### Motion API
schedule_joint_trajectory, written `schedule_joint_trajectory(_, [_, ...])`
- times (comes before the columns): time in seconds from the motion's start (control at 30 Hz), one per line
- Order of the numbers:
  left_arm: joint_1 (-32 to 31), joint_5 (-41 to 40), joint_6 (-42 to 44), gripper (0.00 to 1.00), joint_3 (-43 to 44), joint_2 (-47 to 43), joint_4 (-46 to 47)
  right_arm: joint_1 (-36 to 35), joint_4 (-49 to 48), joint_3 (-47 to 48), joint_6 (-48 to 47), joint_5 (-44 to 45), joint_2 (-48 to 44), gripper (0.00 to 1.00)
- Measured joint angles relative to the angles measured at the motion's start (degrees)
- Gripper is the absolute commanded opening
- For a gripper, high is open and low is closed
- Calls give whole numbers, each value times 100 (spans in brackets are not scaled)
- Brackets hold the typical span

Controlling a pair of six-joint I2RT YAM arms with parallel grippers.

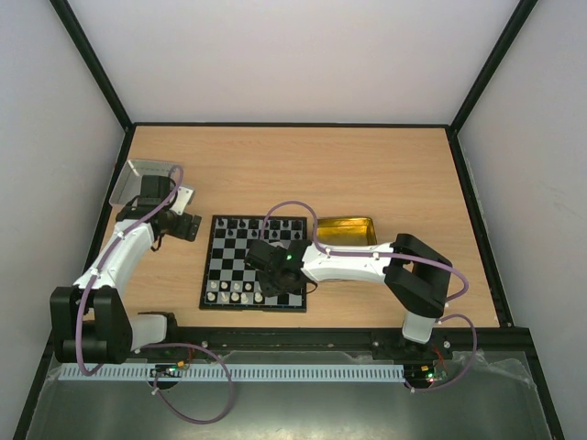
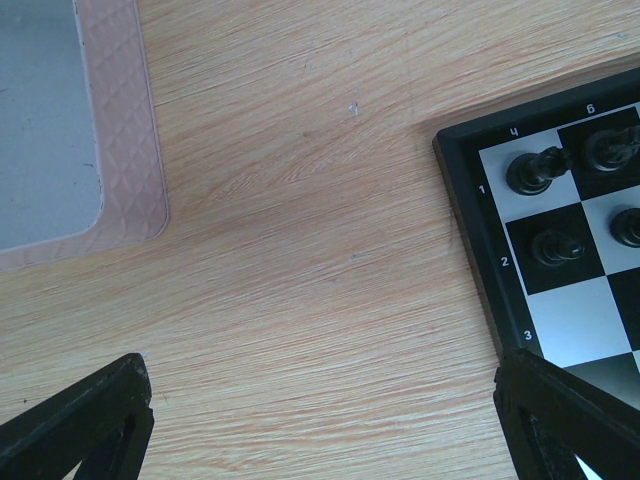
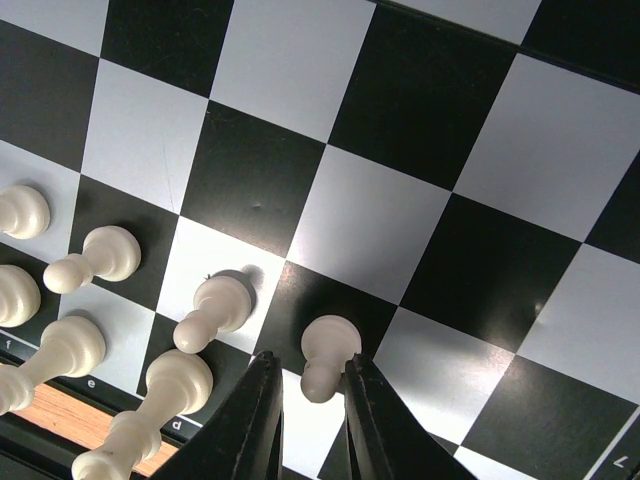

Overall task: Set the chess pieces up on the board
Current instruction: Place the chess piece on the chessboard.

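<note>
The board (image 1: 220, 266) lies mid-table, with black chess pieces (image 1: 248, 223) on its far rows and white ones (image 1: 229, 289) on the near rows. My right gripper (image 3: 308, 357) hangs low over the near side, its body (image 1: 275, 266) covering that part of the top view. Its jaws straddle a white pawn (image 3: 328, 340) standing in the pawn row. The right finger touches its base, and board shows between it and the left finger. My left gripper (image 2: 325, 430) is wide open and empty above bare wood left of the board's corner (image 2: 490, 260), near four black pieces (image 2: 535, 170).
A silver-grey open bin (image 1: 142, 181) sits at the far left, its corner (image 2: 120, 150) showing in the left wrist view. A gold tin tray (image 1: 344, 229) lies just right of the board's far corner. Several white pieces (image 3: 110, 255) stand left of the straddled pawn.
</note>
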State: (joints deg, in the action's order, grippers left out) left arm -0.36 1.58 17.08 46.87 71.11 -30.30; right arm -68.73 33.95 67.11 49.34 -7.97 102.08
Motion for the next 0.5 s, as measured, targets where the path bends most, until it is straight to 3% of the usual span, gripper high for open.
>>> schedule_joint_trajectory(0.5, [0, -15, 0, 94, 0, 0, -2, 0, 0, 2, 0, 26, 2, 21])
